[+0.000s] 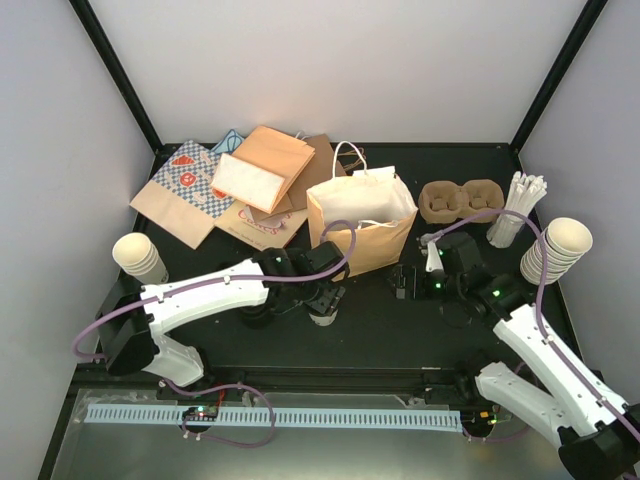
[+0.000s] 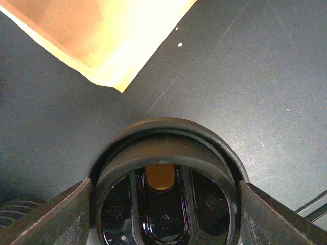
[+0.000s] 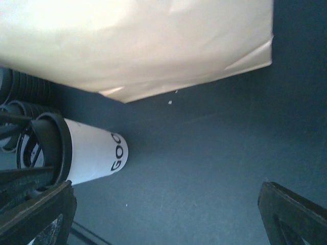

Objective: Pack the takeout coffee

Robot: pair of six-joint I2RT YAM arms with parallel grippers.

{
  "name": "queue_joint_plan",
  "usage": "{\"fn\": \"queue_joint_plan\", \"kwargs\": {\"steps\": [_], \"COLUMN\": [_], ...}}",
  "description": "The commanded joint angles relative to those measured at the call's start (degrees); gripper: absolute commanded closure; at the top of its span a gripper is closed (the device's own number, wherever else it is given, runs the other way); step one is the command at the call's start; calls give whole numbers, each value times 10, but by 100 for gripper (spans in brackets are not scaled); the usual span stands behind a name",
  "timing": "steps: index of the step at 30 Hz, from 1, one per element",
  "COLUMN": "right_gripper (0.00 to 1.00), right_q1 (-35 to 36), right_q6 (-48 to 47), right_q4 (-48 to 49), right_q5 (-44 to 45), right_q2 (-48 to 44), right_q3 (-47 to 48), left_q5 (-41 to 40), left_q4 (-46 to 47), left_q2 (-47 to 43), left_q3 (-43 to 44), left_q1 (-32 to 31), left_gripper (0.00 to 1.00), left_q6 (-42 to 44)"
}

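Left gripper (image 2: pixel 163 217) clasps the lidded cup (image 3: pixel 94 150) at its black rim, just near of the bag (image 1: pixel 360 225), while the right gripper (image 1: pixel 408 280) hangs wide open and empty to its right, the carrier (image 1: pixel 460 200) lying far right beside the bag.

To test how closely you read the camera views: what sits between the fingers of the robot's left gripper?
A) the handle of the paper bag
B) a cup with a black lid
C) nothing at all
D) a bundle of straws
B: in the left wrist view, the cup with its round black lid fills the space between the two fingers of the left gripper.
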Motion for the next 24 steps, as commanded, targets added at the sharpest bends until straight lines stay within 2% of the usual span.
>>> {"fn": "queue_joint_plan", "kwargs": {"steps": [1, 12, 18, 24], "right_gripper": [0, 2, 6, 16], "right_q1": [-2, -2, -1, 0], "right_q6": [20, 83, 106, 118], "right_q4": [51, 195, 261, 317], "right_q5": [-84, -238, -274, -301], "right_q2": [6, 21, 28, 59], "right_q3": [-29, -142, -186, -212], "left_q5": [2, 27, 17, 13], "left_q4": [-5, 12, 6, 4], "left_q2": [16, 32, 55, 75], "left_q3": [-5, -25, -32, -37], "left_q1": [-8, -16, -22, -26], "left_gripper": [32, 34, 35, 35], "left_q6": [0, 13, 18, 15]}}
